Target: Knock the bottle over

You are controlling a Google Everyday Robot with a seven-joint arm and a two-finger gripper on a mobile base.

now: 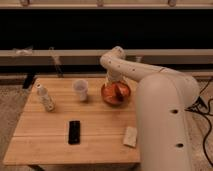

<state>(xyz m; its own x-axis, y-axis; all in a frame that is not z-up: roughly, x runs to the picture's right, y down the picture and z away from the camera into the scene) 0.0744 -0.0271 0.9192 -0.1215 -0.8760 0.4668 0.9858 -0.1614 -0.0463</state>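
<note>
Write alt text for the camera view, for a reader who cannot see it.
A white robot arm bends down over a wooden table, its gripper at an orange bowl. The bottle stands upright at the left, a cup between it and the bowl; a black slab lies in front.

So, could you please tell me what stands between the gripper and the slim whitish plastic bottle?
In the camera view, only the short white cup stands between the gripper, over the round orange bowl, and the bottle.
</note>
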